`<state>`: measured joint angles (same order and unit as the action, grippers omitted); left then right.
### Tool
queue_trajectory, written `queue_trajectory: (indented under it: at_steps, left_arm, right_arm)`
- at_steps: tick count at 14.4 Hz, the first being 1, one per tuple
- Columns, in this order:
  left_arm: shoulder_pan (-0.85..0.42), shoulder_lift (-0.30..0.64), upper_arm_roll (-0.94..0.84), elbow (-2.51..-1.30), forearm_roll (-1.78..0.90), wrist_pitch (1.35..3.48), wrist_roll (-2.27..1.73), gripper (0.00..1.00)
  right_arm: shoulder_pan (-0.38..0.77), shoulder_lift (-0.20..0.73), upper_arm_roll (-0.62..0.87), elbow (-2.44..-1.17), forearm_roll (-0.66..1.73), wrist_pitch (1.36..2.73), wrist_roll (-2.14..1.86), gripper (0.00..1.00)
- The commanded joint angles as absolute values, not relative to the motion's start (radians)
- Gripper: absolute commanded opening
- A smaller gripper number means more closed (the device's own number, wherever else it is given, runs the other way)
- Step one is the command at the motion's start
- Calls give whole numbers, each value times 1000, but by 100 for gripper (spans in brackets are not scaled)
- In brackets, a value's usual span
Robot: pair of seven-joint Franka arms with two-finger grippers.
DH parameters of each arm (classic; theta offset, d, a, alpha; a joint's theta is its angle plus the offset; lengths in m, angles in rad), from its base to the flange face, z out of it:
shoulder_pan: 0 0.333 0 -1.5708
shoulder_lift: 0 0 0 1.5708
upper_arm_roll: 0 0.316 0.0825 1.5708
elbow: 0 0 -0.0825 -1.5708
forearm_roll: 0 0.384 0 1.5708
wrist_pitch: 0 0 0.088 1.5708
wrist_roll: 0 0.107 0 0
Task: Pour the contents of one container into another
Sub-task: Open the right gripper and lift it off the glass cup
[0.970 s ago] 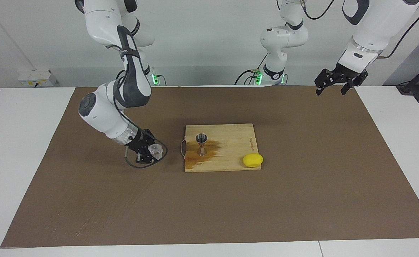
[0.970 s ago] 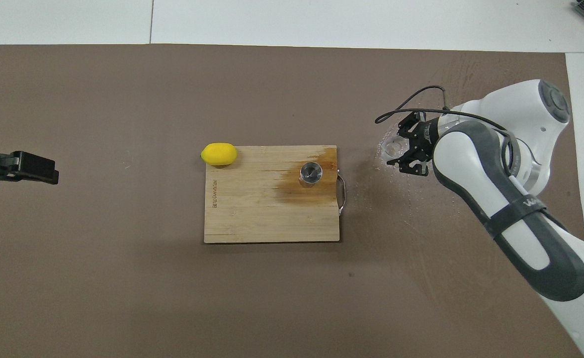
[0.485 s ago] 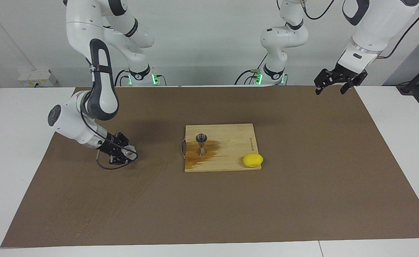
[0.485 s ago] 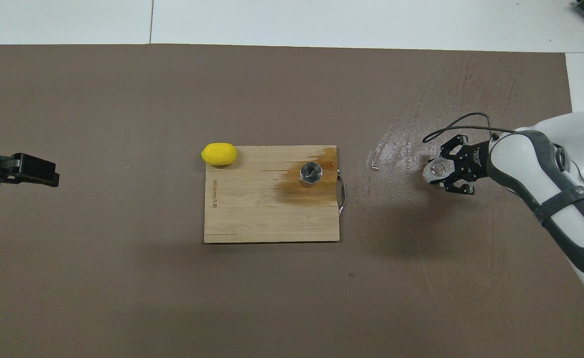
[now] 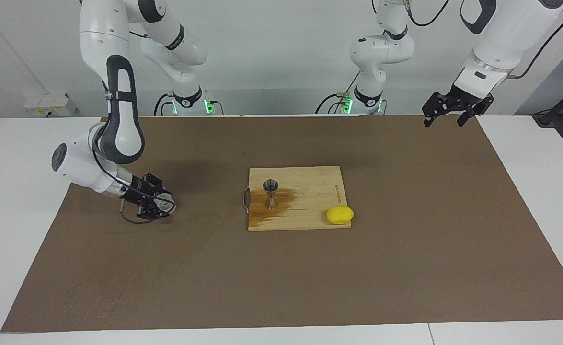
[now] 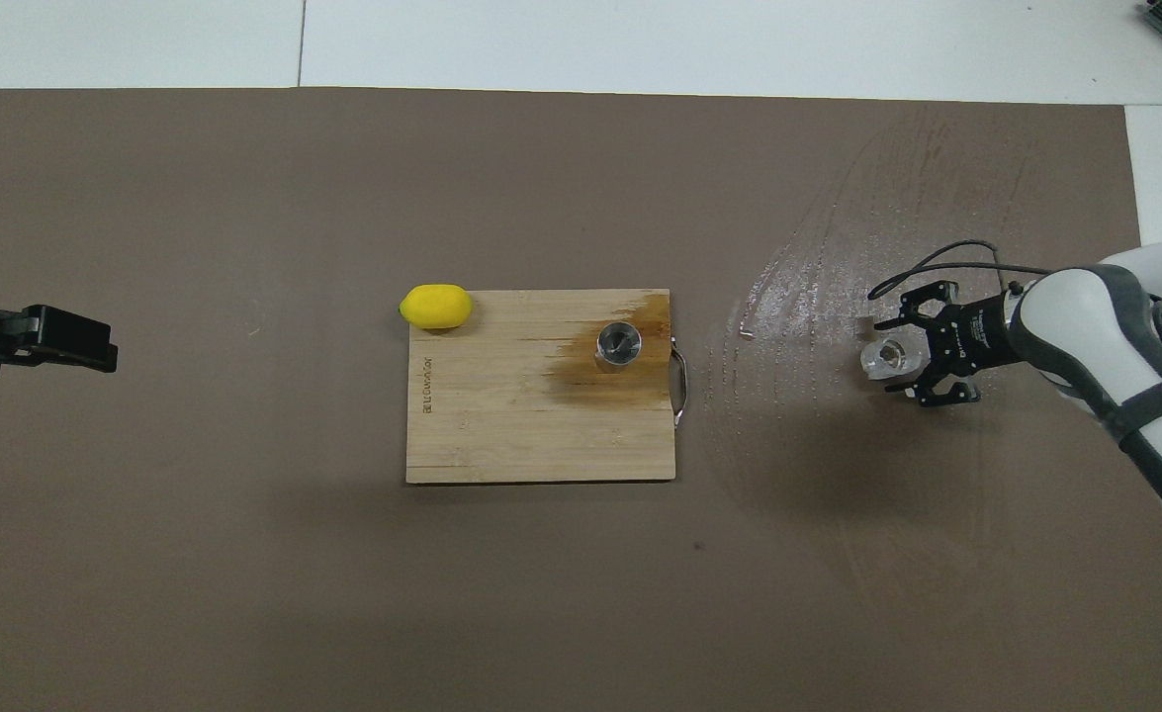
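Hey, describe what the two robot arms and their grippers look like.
Both arms are glossy white with dark grey panels and rounded joints. Green lights glow at their bases. The right gripper and left gripper are black, skeletal-looking, with two-finger jaws. A thin black cable loops around the right gripper.

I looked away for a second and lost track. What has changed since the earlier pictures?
The right gripper, now opening on the plastic cup, carried it away from the cutting board toward the right arm's end of the table and lower, close to the mat. The jigger, lemon and waiting left gripper stayed put.
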<state>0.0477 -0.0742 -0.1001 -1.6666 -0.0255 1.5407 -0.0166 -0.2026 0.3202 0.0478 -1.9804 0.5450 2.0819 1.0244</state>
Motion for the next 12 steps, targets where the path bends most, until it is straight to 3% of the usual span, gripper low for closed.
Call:
queue_trajectory:
  at_steps: [1, 5, 12]
  left_arm:
    - [52, -78, -101, -1667, -21, 1528, -14, 100]
    - [52, -78, -101, -1667, -21, 1529, -14, 100]
    - [52, -78, -101, -1667, -21, 1529, -14, 100]
  right_arm:
    - [-230, 215, 54, -2008, 549, 2059, 982, 100]
    - [-212, 121, 57, -1999, 413, 2052, 892, 100]
    - [-26, 101, 63, -1962, 50, 2052, 516, 100]
